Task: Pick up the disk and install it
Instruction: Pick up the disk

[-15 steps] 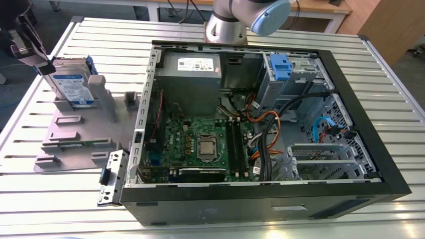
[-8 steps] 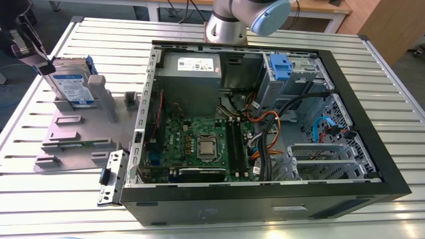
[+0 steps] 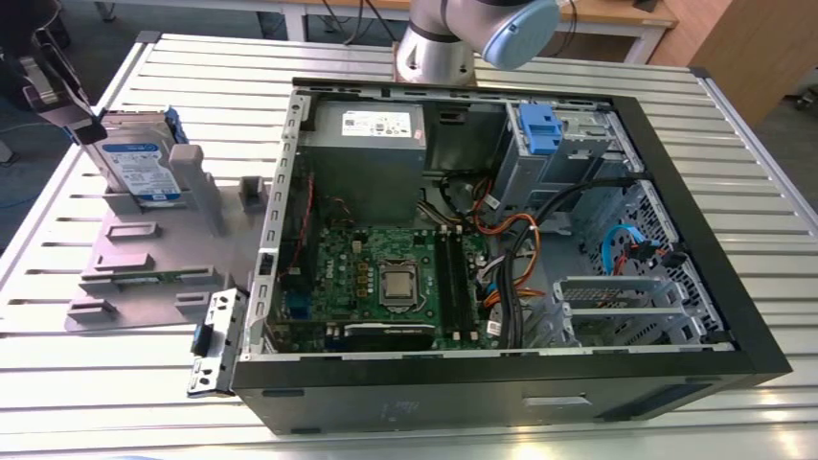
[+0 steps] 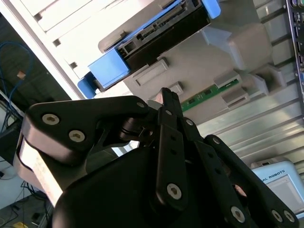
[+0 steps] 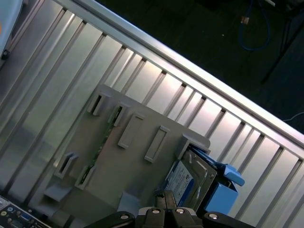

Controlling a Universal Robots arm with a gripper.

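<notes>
disk (image 3: 138,163): stands on edge in a slot of the grey holder (image 3: 141,259), on the table (image 3: 77,383) at the exterior view's left, beside the computer case (image 3: 511,388).
gripper (image 3: 79,123): by the disk's upper corner; shut, with nothing in it.

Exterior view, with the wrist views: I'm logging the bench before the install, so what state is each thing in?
disk: standing on edge in the grey fixture, not installed.
gripper: close to the disk's top edge; contact cannot be told.
grey fixture: flat on the table, holding the disk.
computer case: lying on its side, side open, inside exposed.
</notes>
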